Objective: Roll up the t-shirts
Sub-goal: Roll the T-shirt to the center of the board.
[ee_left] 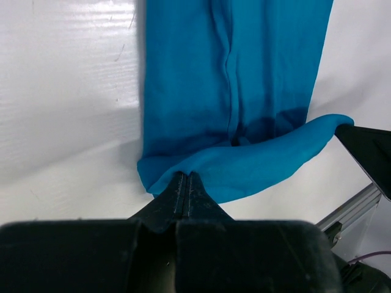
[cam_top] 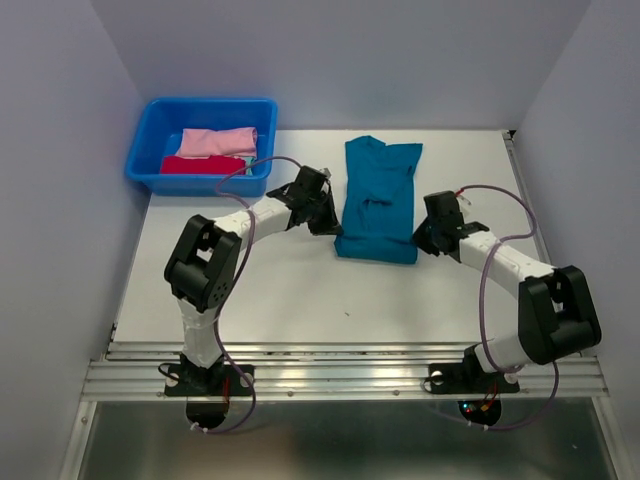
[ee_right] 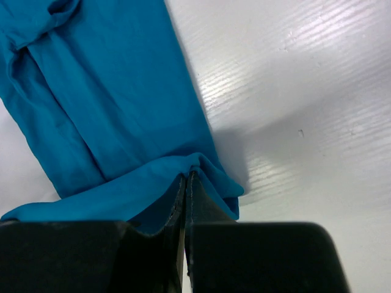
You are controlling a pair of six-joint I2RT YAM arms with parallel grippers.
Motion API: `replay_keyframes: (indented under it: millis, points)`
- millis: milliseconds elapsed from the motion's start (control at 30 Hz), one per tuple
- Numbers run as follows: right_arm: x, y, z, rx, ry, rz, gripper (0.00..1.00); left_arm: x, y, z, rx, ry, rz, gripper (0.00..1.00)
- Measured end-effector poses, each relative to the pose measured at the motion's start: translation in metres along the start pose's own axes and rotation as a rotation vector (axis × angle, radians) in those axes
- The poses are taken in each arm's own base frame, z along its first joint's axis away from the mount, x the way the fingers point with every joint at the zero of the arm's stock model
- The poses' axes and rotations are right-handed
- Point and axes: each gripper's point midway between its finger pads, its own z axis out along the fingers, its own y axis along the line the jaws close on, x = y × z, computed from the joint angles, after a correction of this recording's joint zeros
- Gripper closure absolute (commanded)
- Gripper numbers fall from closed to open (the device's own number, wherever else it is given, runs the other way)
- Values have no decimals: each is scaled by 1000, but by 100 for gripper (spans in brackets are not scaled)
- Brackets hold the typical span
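A teal-blue t-shirt (cam_top: pixel 378 198) lies folded into a long strip in the middle of the white table, its near hem lifted and curled over. My left gripper (cam_top: pixel 330 226) is shut on the hem's left corner (ee_left: pixel 183 172). At the right corner (ee_right: pixel 201 163) my right gripper (cam_top: pixel 424 238) is likewise shut on the cloth. In the left wrist view the raised hem (ee_left: pixel 269 152) arcs across towards the right gripper's black finger (ee_left: pixel 366 149). A pink t-shirt (cam_top: pixel 217 142) and a red t-shirt (cam_top: pixel 200 165) lie bundled in the tub.
A bright-blue plastic tub (cam_top: pixel 150 132) stands at the back left of the table. Grey walls close in on three sides. An aluminium rail (cam_top: pixel 340 372) runs along the near edge, where both arm bases are bolted.
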Motion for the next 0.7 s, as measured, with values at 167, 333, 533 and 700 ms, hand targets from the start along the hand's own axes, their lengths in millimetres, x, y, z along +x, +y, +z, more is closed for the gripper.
replay_keyframes:
  millis: [167,333,533,700]
  points:
    - [-1,4,14,11,6,-27,99,-13,-1,4,-6,-27,-2,100]
    - [3,2,23,24,17,-42,96,-12,9,15,-30,-15,-11,100]
    - [-2,7,31,29,10,-62,96,-16,17,28,-56,-14,-12,100]
    - [-8,14,36,23,-1,-70,90,-23,22,33,-80,-28,0,83]
